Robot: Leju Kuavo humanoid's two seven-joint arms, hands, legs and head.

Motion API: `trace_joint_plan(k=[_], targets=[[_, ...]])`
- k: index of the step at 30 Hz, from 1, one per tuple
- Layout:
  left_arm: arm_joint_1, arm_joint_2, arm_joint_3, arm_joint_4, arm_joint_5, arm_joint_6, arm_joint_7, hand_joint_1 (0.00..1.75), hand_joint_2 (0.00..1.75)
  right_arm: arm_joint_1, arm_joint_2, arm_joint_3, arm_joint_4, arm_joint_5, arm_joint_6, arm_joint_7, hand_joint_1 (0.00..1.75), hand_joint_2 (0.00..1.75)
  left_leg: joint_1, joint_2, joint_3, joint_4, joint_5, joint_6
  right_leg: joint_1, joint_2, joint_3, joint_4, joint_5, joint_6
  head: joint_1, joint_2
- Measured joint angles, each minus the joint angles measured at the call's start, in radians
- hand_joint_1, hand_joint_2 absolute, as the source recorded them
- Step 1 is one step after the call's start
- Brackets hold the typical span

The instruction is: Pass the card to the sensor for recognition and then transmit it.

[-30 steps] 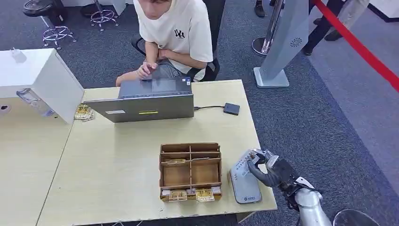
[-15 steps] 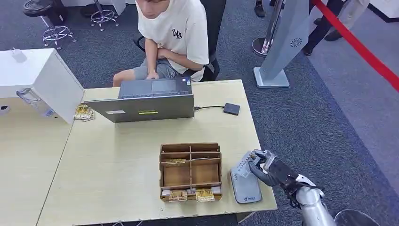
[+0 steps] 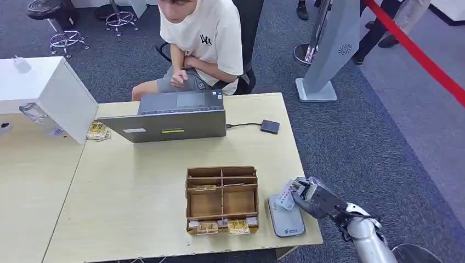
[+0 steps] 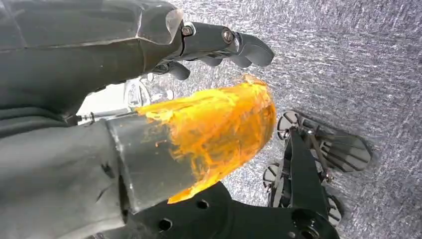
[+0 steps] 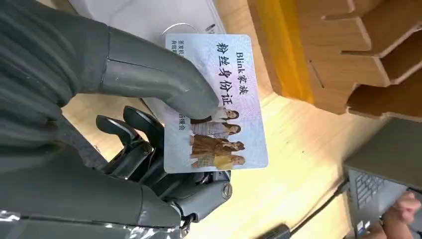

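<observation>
Card (image 5: 216,102) looks like glossy plastic w/ a slight holo sheen, pinched in the matt dark-grey plastic right hand (image 3: 313,198). Sensor (image 3: 285,216) at the worktop's front right corner: smooth pale-grey plastic. Worktop (image 3: 131,181) is light wood-grain laminate, matt. Compartment box (image 3: 221,200) is raw brown wood/cardboard. Floor (image 3: 373,137) = rough grey carpet.
</observation>
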Motion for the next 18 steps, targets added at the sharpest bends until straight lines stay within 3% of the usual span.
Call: trace_joint_plan(k=[18], targets=[[0.000,0.003,-0.010,0.000,0.040,0.002,-0.007,0.00,0.00,-0.044,-0.027,0.064,0.046,0.056,-0.071,0.016,1.75,1.75,0.000,0.000,0.000,0.000,0.000,0.000,0.000,0.000,0.000,0.000,0.000,0.000,0.000,0.000]])
